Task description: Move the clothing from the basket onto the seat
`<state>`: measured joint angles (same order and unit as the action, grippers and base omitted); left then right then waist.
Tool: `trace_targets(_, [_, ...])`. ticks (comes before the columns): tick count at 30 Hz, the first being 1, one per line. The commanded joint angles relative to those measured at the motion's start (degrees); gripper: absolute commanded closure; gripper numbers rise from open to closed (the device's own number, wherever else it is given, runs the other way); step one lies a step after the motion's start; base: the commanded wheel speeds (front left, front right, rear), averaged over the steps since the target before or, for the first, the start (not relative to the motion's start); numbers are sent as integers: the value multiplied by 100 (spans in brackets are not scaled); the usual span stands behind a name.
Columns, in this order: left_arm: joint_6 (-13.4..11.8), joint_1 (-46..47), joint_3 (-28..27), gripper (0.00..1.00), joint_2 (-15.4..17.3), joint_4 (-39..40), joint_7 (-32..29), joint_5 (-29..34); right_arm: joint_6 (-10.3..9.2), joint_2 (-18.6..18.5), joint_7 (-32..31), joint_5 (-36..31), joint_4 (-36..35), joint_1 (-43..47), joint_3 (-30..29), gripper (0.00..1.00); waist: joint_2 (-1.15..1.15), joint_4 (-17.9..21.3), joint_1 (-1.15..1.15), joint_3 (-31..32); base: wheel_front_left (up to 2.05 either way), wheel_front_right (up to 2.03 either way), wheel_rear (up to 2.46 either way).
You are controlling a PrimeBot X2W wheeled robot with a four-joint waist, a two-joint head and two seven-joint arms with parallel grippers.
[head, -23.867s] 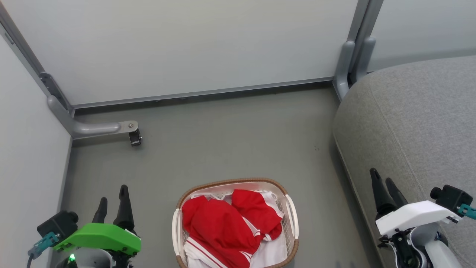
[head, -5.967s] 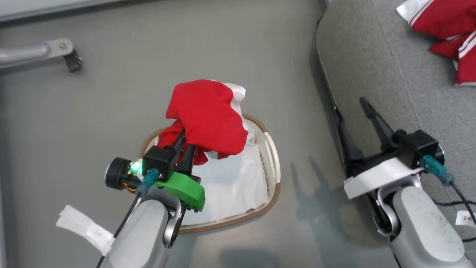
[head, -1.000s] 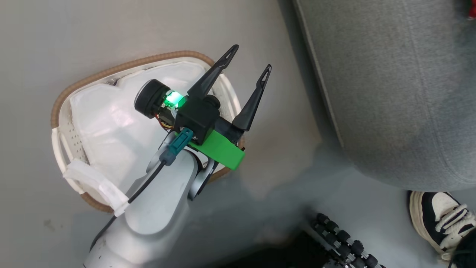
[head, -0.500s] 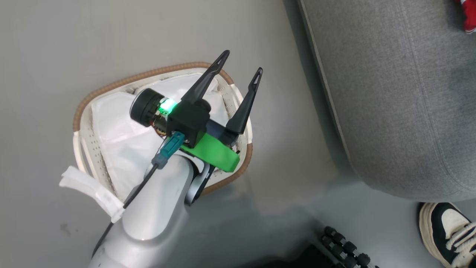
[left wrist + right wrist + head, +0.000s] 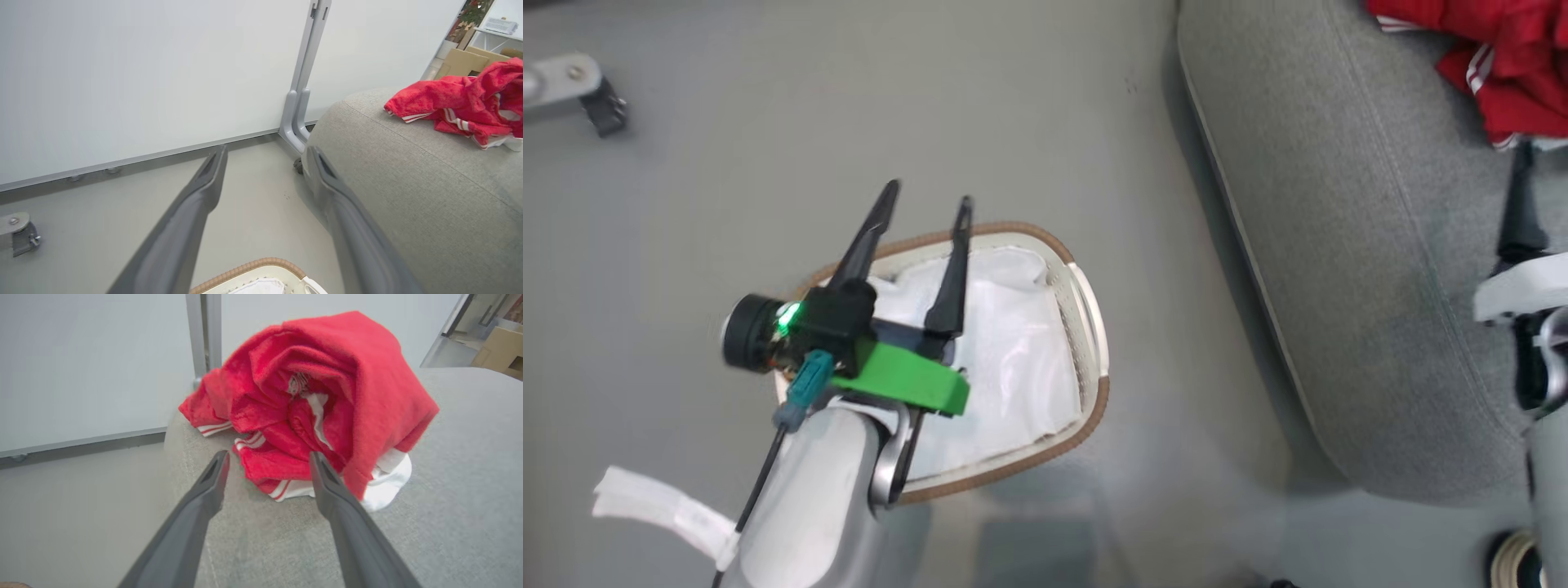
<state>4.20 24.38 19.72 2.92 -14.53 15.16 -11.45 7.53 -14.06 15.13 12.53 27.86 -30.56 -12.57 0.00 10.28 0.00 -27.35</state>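
The red garment carried six seconds ago is off the left gripper [image 5: 929,193], which is spread and empty over the basket [image 5: 1094,392]. The clothing [image 5: 1494,65] lies at upper right on the seat [image 5: 1339,245]. The right gripper [image 5: 267,465] is spread just before it. The basket shows white liner [image 5: 1013,343] and no red, so the transfer is judged complete.

No text, brand, number or sign can be read anywhere. In the right wrist view a small patch of white-and-red print [image 5: 299,383] shows among the folds of the clothing [image 5: 359,375], toward 1 o'clock from the centre, but it is too crumpled and blurred to make out any letters. The white tag [image 5: 658,506] at about 8 o'clock in the head view is too blurred to tell whether anything is written on it.
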Motion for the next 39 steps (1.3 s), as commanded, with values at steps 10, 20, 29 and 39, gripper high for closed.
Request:
trace_targets(10, [-506, -978, -1185, 0, 12, -103, -3, 437, -8, 439, 2, 156, -547, 752, 1081, 0, 0, -836, 0, 1343, 0, 0, 0])
trace_targets(20, [-543, -1591, -1773, 0, 12, -317, -3, 553, -8, 735, 2, 213, -525, 1373, 1568, 0, 0, -958, 0, 1793, 0, 0, 0])
trace_targets(29, [-449, -2095, -1854, 0, 11, -275, -3, 400, -8, 893, 2, 56, -468, 1854, 1679, 0, 0, -1012, 0, 2153, 0, 0, 0])
trace_targets(39, [-268, -2435, -1832, 0, 9, -285, -3, 111, -8, 1015, 1, 57, -478, 2117, 1738, 0, 0, -951, 0, 2333, 0, 0, 0])
